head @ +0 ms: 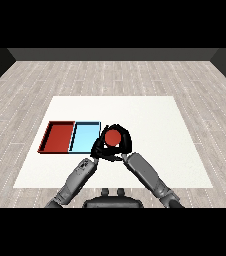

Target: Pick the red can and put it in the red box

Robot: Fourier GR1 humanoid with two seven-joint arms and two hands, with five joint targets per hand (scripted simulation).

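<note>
The red can is seen from above, just right of the light blue tray's right edge and near the middle of the table. My right hand is curled round it, with black fingers wrapping its far side and right side. My left hand is close against the can's lower left, with relaxed fingers and nothing in it. The red tray lies at the left and holds nothing. The can's lower part is hidden by the hands.
The light blue tray lies between the red tray and the can, touching the red tray. The white table stretches out to the right and far side. Both forearms come in from the lower corners.
</note>
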